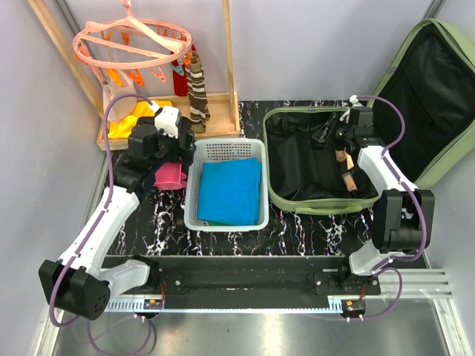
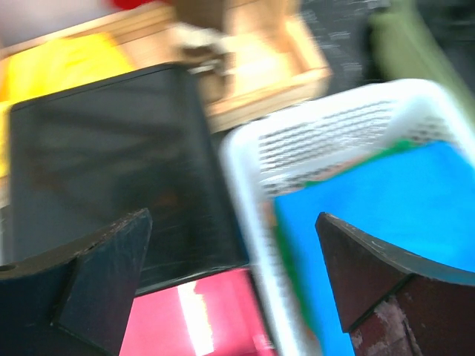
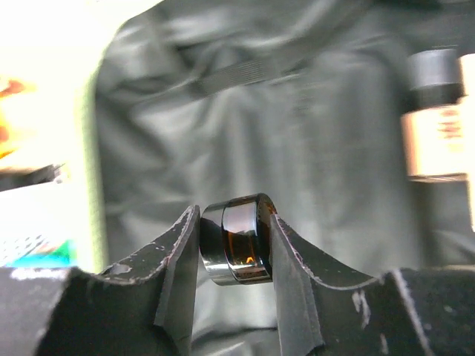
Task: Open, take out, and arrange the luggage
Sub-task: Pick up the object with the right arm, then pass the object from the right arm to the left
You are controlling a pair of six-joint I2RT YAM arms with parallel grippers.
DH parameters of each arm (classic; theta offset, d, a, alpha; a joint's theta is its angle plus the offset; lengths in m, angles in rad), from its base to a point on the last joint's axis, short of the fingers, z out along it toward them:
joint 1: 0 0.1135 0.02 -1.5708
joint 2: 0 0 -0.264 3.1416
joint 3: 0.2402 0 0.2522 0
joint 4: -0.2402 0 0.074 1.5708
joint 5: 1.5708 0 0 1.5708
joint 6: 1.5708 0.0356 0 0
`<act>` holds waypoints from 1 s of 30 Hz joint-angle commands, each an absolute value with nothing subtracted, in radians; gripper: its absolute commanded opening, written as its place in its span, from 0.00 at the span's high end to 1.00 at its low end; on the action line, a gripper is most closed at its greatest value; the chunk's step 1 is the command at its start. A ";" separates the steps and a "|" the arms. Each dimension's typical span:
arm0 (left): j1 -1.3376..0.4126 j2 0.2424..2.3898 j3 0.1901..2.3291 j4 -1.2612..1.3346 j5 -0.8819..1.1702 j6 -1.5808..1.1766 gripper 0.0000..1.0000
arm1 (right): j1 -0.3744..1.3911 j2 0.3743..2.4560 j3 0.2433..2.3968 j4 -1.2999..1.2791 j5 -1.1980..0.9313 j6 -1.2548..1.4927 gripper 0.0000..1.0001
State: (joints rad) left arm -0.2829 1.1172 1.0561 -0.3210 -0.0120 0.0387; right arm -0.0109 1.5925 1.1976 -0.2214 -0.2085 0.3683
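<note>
Right end effector is gripping a small dark cylinder over the open luggage, which is lying at the table's far right corner. Left end effector is hovering wide open. The bottle label is showing too blurred to read.

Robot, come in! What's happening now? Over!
Left end effector open above basket rim. Right end effector shut on small dark jar, inside open luggage. Another bottle lies inside.

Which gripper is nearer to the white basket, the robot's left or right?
Left. The left gripper hangs open at the left rim of the white basket; the right gripper is off inside the green suitcase, shut on a small dark jar.
</note>
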 commanded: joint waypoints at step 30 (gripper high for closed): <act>-0.683 1.583 1.210 0.232 0.351 -0.180 0.01 | 0.179 1.546 1.108 0.172 -0.959 0.795 1.00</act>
State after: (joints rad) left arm -0.6807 1.5547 1.1378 0.1226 0.3149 -0.1925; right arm 0.1703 1.6035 1.1107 0.1303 -0.9070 0.7788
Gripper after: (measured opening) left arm 0.987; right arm 0.420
